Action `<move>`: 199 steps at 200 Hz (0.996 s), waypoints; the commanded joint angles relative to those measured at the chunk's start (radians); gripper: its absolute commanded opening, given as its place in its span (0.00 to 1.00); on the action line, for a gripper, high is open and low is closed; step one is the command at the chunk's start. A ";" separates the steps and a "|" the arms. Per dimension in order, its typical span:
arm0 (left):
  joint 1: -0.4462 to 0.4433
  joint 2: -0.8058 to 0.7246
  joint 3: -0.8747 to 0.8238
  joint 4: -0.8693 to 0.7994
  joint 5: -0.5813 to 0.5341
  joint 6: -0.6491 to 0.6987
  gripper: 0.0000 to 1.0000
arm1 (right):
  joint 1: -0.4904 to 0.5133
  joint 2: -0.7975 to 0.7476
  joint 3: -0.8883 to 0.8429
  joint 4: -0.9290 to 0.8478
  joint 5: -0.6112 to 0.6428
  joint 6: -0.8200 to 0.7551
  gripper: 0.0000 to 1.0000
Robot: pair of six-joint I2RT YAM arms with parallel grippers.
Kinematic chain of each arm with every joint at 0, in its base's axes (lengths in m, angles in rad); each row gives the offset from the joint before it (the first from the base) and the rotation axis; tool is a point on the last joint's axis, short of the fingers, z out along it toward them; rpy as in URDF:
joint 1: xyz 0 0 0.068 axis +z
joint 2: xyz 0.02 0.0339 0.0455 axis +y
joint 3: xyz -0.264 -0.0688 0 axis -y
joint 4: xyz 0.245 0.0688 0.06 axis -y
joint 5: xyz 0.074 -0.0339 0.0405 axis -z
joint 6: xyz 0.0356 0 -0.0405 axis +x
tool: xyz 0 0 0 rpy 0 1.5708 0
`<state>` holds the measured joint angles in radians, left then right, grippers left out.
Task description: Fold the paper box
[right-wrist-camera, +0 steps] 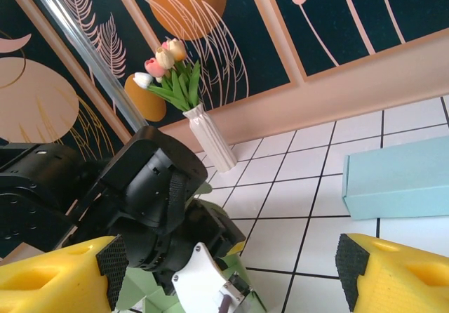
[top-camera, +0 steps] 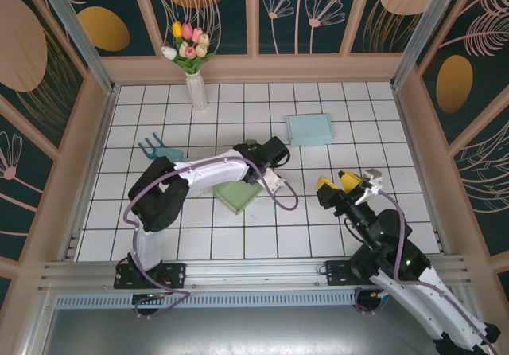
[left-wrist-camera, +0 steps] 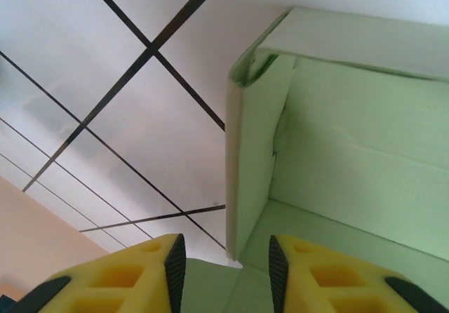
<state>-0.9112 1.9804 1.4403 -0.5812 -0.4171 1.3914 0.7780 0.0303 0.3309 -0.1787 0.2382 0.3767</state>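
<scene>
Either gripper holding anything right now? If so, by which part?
Nothing is held. The left gripper is open astride the green paper box's side wall, not clamping it; the right gripper is open and empty.

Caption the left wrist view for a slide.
Left end effector open astride a side wall of the green paper box.

a robot test booth: tiled table (top-camera: 238,243), floral wall panels (top-camera: 318,13), aluminium frame (top-camera: 73,29).
</scene>
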 commanded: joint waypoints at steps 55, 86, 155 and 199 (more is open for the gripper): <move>-0.014 -0.083 0.011 0.053 0.013 0.007 0.45 | 0.001 -0.018 -0.009 -0.009 0.041 0.013 0.81; -0.033 -0.225 -0.046 0.215 0.110 -0.105 0.45 | 0.001 -0.018 -0.010 -0.009 0.056 0.013 0.81; -0.035 -0.610 -0.346 0.710 -0.150 -1.131 0.43 | 0.001 0.004 -0.025 0.010 0.126 0.005 0.80; -0.034 -0.922 -0.638 0.598 -0.195 -1.835 0.39 | -0.001 0.126 0.004 0.035 0.120 -0.011 0.80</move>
<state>-0.9447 1.2381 1.0058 0.0128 -0.5556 0.0937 0.7780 0.0921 0.3180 -0.1802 0.3435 0.3759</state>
